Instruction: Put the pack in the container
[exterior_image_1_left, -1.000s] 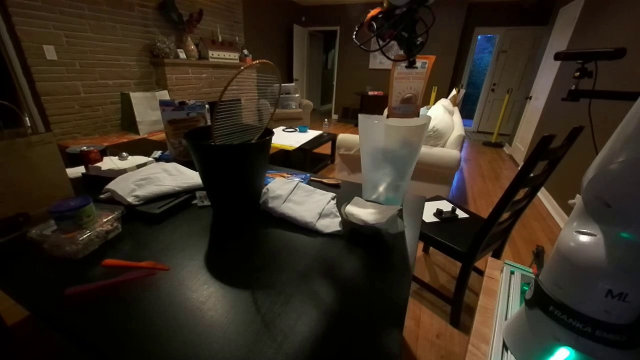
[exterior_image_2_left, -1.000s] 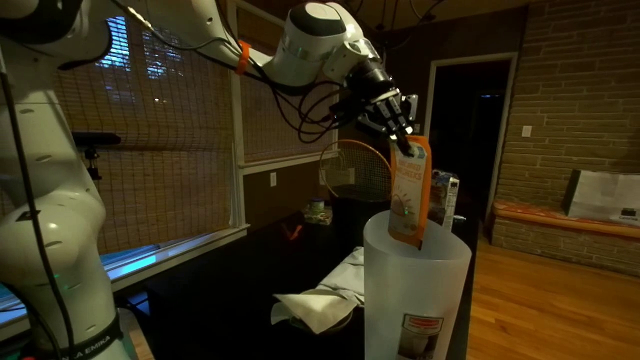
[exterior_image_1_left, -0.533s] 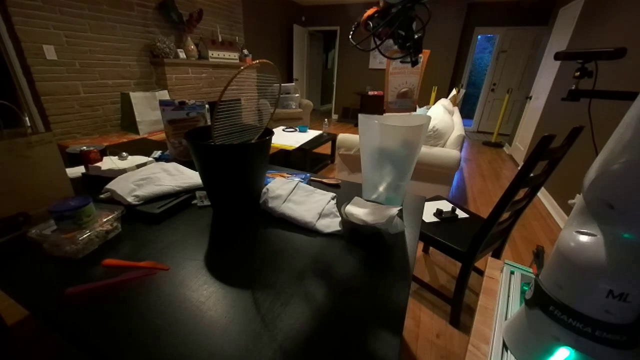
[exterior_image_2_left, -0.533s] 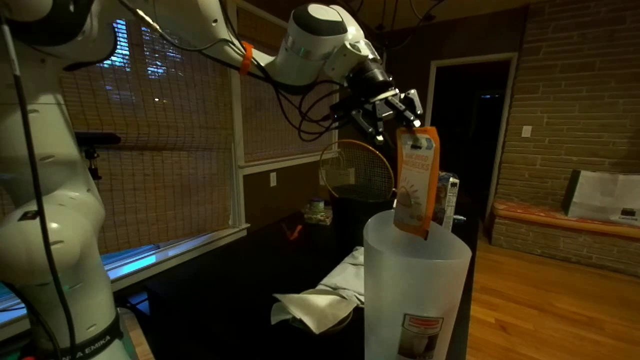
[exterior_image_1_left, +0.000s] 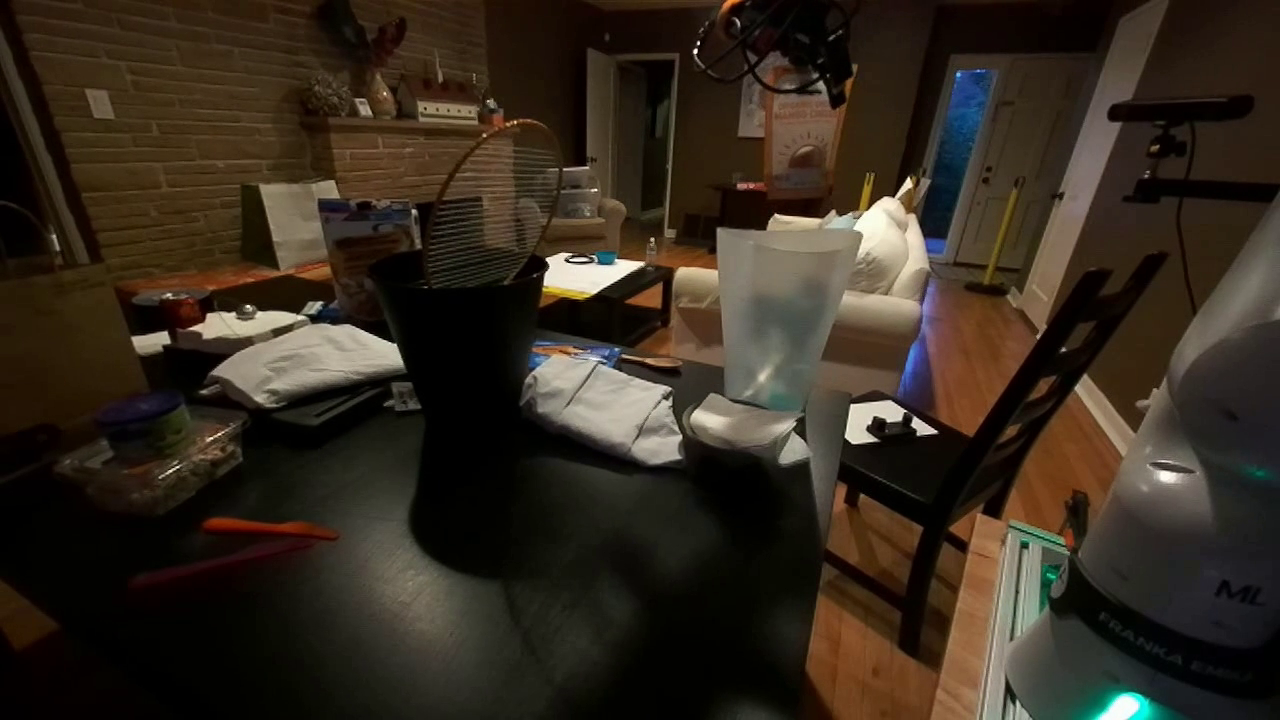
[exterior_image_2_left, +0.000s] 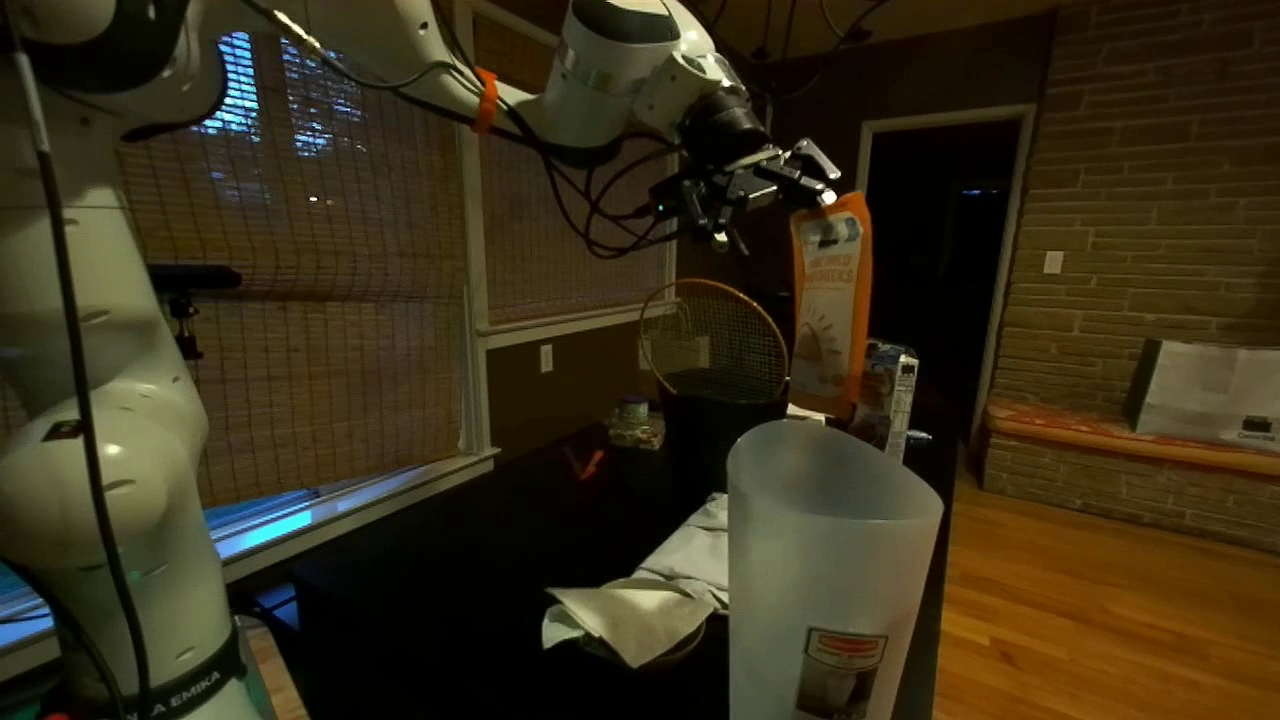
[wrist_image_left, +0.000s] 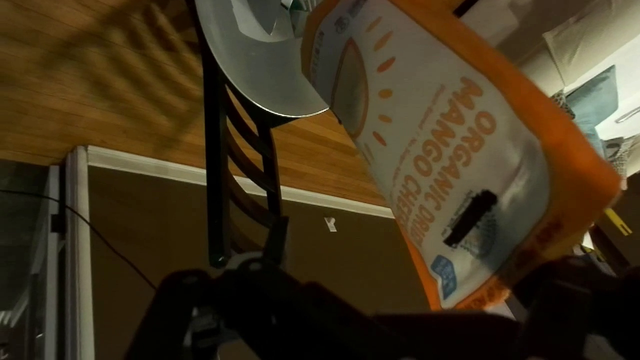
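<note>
The pack (exterior_image_2_left: 828, 300), an orange-edged white pouch of dried mango, hangs upright with its top edge by one fingertip (exterior_image_2_left: 828, 197) of my gripper (exterior_image_2_left: 774, 219). The jaws stand wide apart, the other finger well away from the pouch. How the pouch stays up at that finger cannot be made out. In the wrist view the pack (wrist_image_left: 435, 150) slants from the right finger towards the container's mouth. The container (exterior_image_2_left: 830, 560) is a tall, translucent bin; in both exterior views the pouch's lower end appears above its rim. Something pale lies inside the container (wrist_image_left: 270, 75).
A black bin (exterior_image_1_left: 460, 340) holding a racket (exterior_image_1_left: 495, 205) stands on the dark table (exterior_image_1_left: 560, 600). Close to the container are a bowl with a paper (exterior_image_1_left: 745, 425) and a white bundle (exterior_image_1_left: 605, 410). A chair (exterior_image_1_left: 960, 460) is beside the table.
The jaws have spread from nearly together to wide. The arm has risen, and the pouch has come up with it, its lower end now above the container's rim.
</note>
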